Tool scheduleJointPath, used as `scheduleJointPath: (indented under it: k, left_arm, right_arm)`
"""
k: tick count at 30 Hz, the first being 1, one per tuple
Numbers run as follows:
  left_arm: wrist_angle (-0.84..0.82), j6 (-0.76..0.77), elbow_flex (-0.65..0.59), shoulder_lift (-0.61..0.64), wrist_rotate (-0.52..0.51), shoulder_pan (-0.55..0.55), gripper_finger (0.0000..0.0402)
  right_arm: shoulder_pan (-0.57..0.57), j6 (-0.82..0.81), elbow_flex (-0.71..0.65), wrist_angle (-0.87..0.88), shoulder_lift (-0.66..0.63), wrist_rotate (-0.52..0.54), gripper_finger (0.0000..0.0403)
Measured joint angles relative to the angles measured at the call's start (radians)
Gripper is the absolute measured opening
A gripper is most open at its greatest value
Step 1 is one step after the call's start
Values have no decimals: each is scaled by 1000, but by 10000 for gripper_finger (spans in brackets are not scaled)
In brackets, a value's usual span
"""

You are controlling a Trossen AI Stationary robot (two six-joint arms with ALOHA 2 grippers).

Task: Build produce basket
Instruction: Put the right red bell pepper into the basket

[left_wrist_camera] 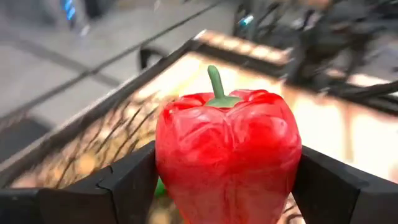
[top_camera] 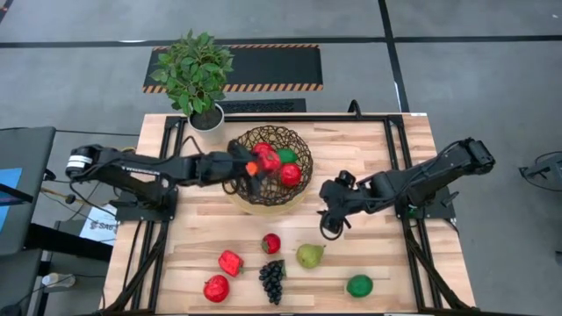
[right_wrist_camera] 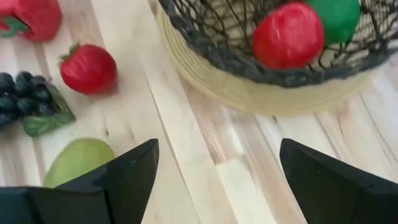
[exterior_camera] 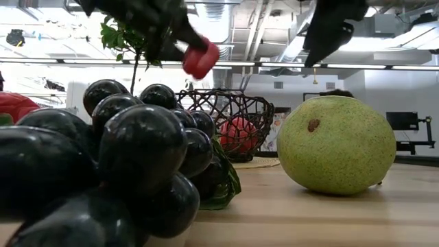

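Left gripper [top_camera: 248, 167] hangs over the near-left rim of the basket [top_camera: 303, 149], its two dark fingers [left_wrist_camera: 127, 186] clamped on the flanks of a red bell pepper [left_wrist_camera: 227, 158] with the green stem pointing away from the wrist. In the low view the pepper sits above the woven rim, so it looks ready to be let go into the bowl, where a red piece [right_wrist_camera: 287, 34] and a green piece [right_wrist_camera: 336, 15] already lie.

Right gripper [top_camera: 332, 224] hovers above bare table between the basket and the loose produce, fingers spread and empty. Close ahead of it lie the pear [top_camera: 308, 255], a strawberry [top_camera: 271, 243] and the grape bunch [top_camera: 272, 279]; a second pepper [top_camera: 230, 262], another red piece [top_camera: 216, 288] and a green fruit [top_camera: 358, 285] sit farther along the front edge.

These toys look like light, hollow, hard plastic with a glossy skin, so they should lift easily yet may slide or squirt out of a pinch. Judging by shape, the pear is best taken across its wide belly, not its tapered neck. The grapes look lumpy and uneven; a grip across the middle of the cluster seems safest. Round pieces may roll if nudged.
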State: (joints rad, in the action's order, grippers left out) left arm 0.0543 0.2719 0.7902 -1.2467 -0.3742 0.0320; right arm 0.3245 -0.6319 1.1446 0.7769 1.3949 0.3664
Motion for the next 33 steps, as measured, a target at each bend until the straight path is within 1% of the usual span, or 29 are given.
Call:
scheduleJointPath:
  k: [2,6,13,21,28,33]
  left_arm:
    - [-74,60,0,1,23,45,302]
    - [-164,145,-1,-20,101,120,302]
    - [-215,158,-1,-50,111,164,302]
    - [-230,139,-1,-51,73,175,302]
    - [-207,138,1,-120,79,169,302]
    - [-218,136,13,-160,81,150,302]
  right_arm:
    - [9,-16,0,10,0,0,352]
    - [21,-26,0,6,0,0,352]
    - [29,-49,0,5,0,0,352]
    - [29,-50,0,-5,0,0,352]
    - [29,-48,0,3,0,0,352]
    - [29,-43,0,1,0,0,352]
